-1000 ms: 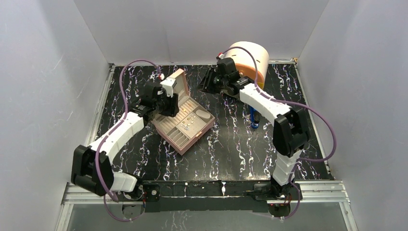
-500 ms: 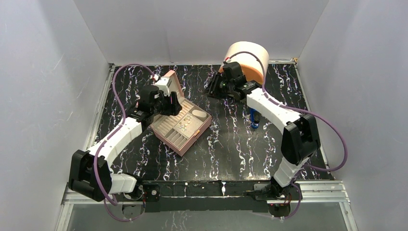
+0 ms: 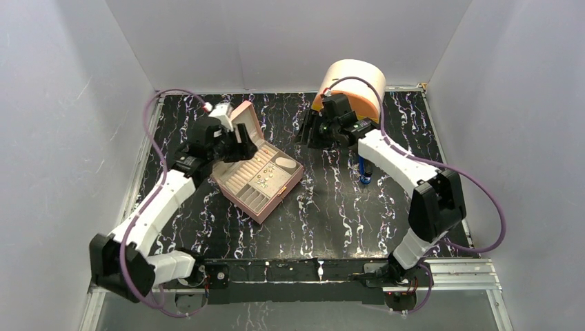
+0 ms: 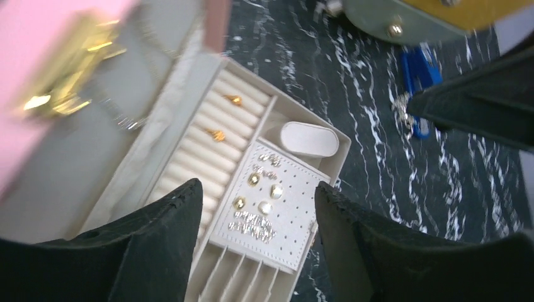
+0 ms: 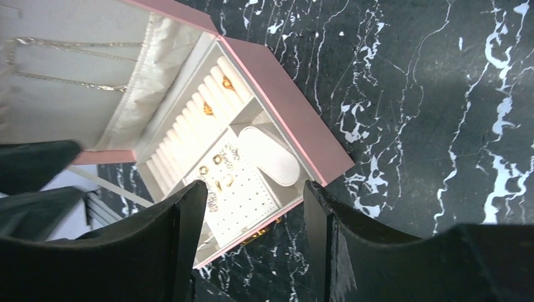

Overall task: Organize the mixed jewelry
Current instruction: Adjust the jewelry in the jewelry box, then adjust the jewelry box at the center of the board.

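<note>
Checking both arms now. Left end effector [image 4: 257, 192] hovers over the open pink box [image 3: 274, 200], fingers well apart, nothing between them. Right end effector [image 5: 255, 189] hangs above the desk [image 3: 331, 207] off the box's far right side, in front of the orange-and-cream cylinder [image 3: 355, 83]. It's also spread wide, gripping nothing. I see the box interior through both gaps.

All the mixed jewelry [image 4: 276, 190] I can make out sits inside the box. Two gold pieces [image 4: 216, 134] are tucked into the ring rolls on the lid side. Several round studs and a glittery cluster sit on the perforated pad beside the rolls. A small pale cushion [image 4: 308, 139] lies in the compartment next to the pad. The slotted compartments at the near end look empty.

Lid [image 3: 247, 118] stands upright on the box's far left edge, with thin chains [image 5: 69, 44] across its lining. Blue object [image 3: 364, 169] lies on the desk right of the box, well apart from it.
</note>
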You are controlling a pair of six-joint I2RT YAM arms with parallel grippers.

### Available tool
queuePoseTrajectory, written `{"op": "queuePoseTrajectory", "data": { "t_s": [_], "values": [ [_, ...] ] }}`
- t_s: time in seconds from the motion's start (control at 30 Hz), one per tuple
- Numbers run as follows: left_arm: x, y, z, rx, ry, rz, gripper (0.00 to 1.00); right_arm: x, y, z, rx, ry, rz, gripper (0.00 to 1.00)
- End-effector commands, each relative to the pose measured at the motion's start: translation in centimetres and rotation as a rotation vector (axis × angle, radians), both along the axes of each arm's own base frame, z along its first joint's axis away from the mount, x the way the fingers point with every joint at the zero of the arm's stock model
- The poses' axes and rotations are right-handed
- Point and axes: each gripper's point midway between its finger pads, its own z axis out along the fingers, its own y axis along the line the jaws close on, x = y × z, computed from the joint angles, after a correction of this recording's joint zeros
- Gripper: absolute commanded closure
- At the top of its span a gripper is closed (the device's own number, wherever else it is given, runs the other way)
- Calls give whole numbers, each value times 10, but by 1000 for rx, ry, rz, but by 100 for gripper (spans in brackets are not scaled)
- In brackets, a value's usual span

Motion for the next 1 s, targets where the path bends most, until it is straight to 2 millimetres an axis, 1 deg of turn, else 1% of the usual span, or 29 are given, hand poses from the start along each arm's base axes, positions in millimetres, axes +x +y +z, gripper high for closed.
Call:
{"op": "queuePoseTrajectory", "data": {
  "t_s": [0.0,0.07,0.13,0.17,0.23,0.3,0.4,0.5,0.6,0.67,0.73,0.8,0.87,0.93,0.97],
  "values": [
    [-36,60,21,1,110,395,33,9,7,2,-68,-45,106,33],
    [-59,65,17,-46,149,429,27,11,11,-7,-105,-49,131,32],
    [-82,73,12,-79,168,462,25,12,16,-13,-115,-56,163,31],
    [-92,77,5,-78,183,473,25,11,19,-17,-115,-56,182,31],
    [-108,83,-13,-63,216,480,24,11,25,-27,-116,-38,218,30],
    [-114,82,-25,-74,233,476,23,9,31,-36,-108,-15,253,30],
    [-113,68,-41,-139,246,433,22,2,42,-47,-73,25,326,30],
    [-111,60,-61,-178,280,436,21,-1,48,-57,-52,60,360,30],
    [-112,66,-85,-138,331,481,21,-6,52,-61,-30,91,380,30],
    [-112,68,-97,-111,352,490,21,-13,55,-60,-7,113,402,31],
    [-108,62,-101,-122,353,462,21,-20,55,-59,15,133,414,31],
    [-100,52,-100,-159,334,426,23,-27,53,-58,28,149,412,31],
    [-89,33,-90,-220,314,347,25,-32,48,-56,37,159,396,32],
    [-80,24,-86,-219,319,307,28,-39,42,-61,38,182,369,33],
    [-77,22,-86,-203,322,287,29,-43,39,-59,52,174,357,34]
  ]
}}
